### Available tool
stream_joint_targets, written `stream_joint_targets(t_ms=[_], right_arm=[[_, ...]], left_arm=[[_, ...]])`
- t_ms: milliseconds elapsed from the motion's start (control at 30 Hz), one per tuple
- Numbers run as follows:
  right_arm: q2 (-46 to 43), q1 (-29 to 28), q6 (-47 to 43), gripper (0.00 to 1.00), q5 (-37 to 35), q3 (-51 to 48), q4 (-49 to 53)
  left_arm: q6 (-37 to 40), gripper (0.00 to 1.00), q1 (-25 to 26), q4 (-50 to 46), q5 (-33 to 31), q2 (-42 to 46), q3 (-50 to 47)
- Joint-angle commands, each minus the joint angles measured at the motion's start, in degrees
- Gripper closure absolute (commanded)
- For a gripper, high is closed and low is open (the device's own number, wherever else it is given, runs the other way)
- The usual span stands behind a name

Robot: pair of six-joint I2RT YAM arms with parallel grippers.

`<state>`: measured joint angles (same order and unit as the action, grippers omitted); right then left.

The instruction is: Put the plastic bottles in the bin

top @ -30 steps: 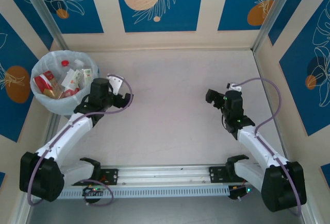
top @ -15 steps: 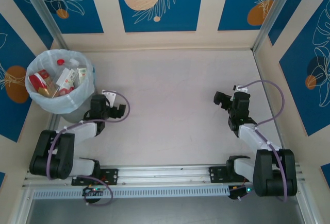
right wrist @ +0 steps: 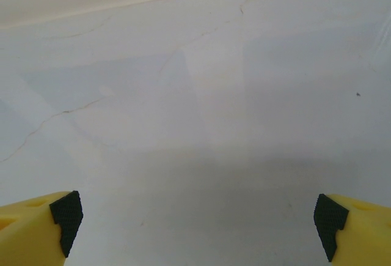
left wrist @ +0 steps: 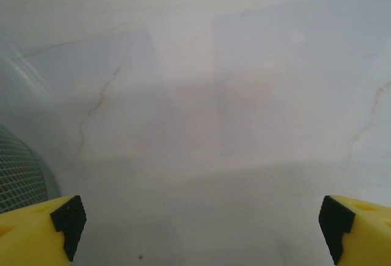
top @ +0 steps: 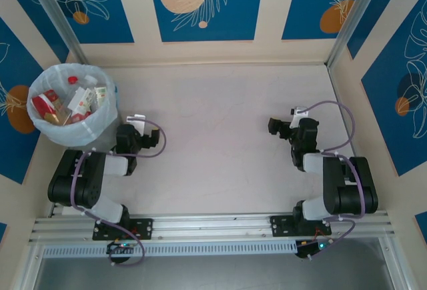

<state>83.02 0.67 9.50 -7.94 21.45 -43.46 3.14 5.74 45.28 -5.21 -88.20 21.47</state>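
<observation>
The round grey bin point(top: 100, 127) with its white bag stands at the far left of the table. Several pieces of packaging point(top: 65, 103) with red, white and green labels lie inside it. My left gripper point(top: 153, 141) rests low beside the bin's right side, open, with nothing between its yellow fingers point(left wrist: 36, 232). The bin's mesh wall point(left wrist: 18, 177) shows at the left edge of the left wrist view. My right gripper point(top: 275, 127) sits on the right side of the table, open and empty; its black pads point(right wrist: 66, 216) are far apart over bare tabletop.
Blue-and-cream patterned walls point(top: 200, 3) enclose the pale table point(top: 213, 117) on three sides. Metal posts point(top: 57, 20) stand at the back corners. The aluminium rail point(top: 213, 227) with both arm bases runs along the near edge.
Both arms have moved down, bringing the grippers nearer the tabletop. The bin has shifted a little to the left.
</observation>
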Motion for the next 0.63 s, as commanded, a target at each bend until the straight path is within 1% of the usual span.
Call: stream_joint_targets(t_ms=[0, 67, 100, 167, 600], right_arm=[[5.35, -1.33, -2.22, 0.01, -2.3, -2.92, -15.01], [3.55, -1.44, -2.1, 0.01, -3.46, 0.48, -5.27], [4.71, -1.57, -1.97, 0.01, -4.05, 1.31, -5.79], [4.19, -1.47, -2.12, 0.01, -3.48, 1.38, -4.51], [4.25, -1.46, -2.2, 0.01, -3.39, 1.28, -5.05]], left_arm=[[-1.86, 0.01, -1.1, 4.04, -3.58, 0.2, 0.61], [-1.74, 0.01, -1.11, 3.93, -3.2, 0.22, 0.71], [-1.32, 0.01, -1.06, 3.18, -2.13, 0.4, 1.0], [-0.78, 0.01, -1.23, 2.31, -0.24, 0.43, 1.48], [-0.76, 0.01, -1.28, 2.2, 0.07, 0.4, 1.55]])
